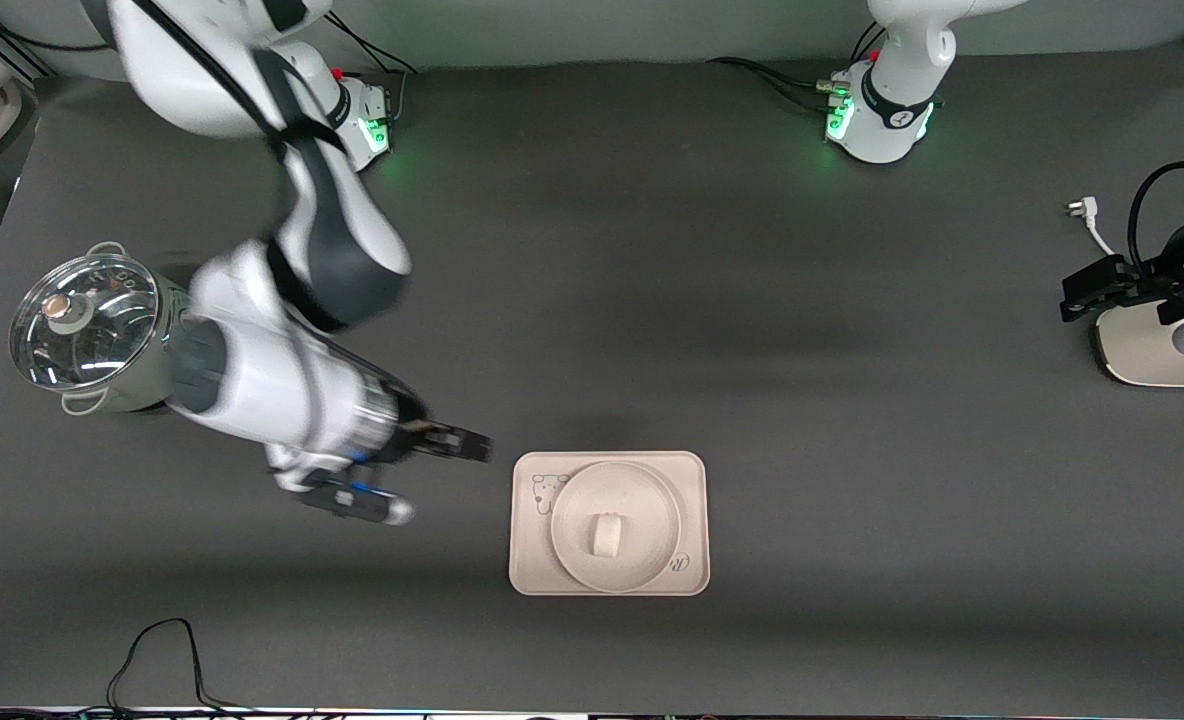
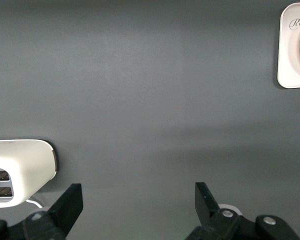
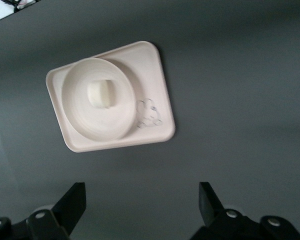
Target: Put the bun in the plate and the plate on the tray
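Note:
The off-white bun (image 1: 608,533) lies in the middle of the round cream plate (image 1: 652,500). The plate sits on the rectangular cream tray (image 1: 694,475), which has a cartoon animal drawing at one corner. The right wrist view shows the bun (image 3: 103,94), the plate (image 3: 75,107) and the tray (image 3: 157,80) together. My right gripper (image 1: 467,445) is open and empty, high over the table beside the tray toward the right arm's end; its jaws (image 3: 142,200) stand wide apart. My left gripper (image 1: 1080,298) is open and empty at the left arm's end; in its wrist view (image 2: 138,197) a tray corner (image 2: 290,55) and the white toaster show.
A white pot with a glass lid (image 1: 87,325) stands at the right arm's end, beside the right arm. A white toaster (image 1: 1152,350) sits at the left arm's end under the left gripper, and shows in the left wrist view (image 2: 25,165). A white plug (image 1: 1082,210) lies near it.

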Controlling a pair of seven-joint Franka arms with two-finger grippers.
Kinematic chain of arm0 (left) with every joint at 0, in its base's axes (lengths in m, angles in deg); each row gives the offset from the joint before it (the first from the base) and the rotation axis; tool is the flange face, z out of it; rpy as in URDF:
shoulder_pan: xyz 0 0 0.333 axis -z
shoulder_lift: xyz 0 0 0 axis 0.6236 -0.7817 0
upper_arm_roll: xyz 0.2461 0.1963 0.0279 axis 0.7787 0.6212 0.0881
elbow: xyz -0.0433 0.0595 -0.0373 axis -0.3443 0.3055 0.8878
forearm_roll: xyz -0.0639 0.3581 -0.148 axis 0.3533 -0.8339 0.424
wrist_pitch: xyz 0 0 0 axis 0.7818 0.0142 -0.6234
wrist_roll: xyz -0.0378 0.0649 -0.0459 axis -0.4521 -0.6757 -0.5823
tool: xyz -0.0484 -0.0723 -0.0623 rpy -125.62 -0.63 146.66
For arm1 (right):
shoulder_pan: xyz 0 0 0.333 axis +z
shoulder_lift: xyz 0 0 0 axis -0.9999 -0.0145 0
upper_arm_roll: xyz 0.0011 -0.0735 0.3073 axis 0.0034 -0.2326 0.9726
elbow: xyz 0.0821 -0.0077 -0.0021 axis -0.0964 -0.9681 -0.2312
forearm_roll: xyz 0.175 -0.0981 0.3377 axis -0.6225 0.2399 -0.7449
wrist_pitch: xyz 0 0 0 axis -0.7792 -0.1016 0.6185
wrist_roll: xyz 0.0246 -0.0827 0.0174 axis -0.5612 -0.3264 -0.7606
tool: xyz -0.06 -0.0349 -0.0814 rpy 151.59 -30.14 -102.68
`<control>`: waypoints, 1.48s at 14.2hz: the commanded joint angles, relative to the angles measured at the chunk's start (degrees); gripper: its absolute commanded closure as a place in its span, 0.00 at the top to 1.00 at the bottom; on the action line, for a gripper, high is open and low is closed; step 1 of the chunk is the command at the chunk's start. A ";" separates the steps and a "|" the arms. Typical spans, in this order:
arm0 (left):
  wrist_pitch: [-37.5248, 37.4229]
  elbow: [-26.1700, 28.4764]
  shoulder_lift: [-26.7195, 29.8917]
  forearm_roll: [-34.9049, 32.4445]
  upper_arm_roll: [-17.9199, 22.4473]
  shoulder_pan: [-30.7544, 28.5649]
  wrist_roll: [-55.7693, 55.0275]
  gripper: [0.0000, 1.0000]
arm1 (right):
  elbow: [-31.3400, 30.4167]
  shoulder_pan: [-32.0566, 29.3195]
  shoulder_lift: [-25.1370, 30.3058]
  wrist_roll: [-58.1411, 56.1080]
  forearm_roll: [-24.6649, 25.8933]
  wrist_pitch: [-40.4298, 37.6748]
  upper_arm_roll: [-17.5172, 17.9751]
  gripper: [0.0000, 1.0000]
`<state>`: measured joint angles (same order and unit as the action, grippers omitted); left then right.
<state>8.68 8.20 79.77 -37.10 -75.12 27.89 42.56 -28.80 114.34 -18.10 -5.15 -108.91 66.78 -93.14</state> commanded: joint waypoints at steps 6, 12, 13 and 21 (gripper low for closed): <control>-0.98 -0.12 0.61 -0.54 0.14 0.24 0.07 1.00 | -22.05 -16.19 28.54 -22.44 13.34 -11.90 4.82 1.00; -0.98 -0.21 0.61 -0.54 0.14 0.24 0.25 1.00 | -22.85 -16.73 30.06 -27.10 20.04 -12.96 2.10 1.00; -0.89 -0.12 0.61 -0.54 0.14 0.24 0.25 1.00 | -22.94 -16.73 29.80 -27.98 20.12 -12.52 1.05 1.00; -0.98 -0.12 0.70 -0.54 0.14 0.33 0.25 1.00 | -22.94 -16.73 29.53 -27.99 20.21 -12.43 0.43 1.00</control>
<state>8.67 8.19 79.76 -37.10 -75.14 27.89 42.56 -51.21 97.42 11.07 -32.02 -90.06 53.57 -92.56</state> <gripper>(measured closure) 0.000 0.000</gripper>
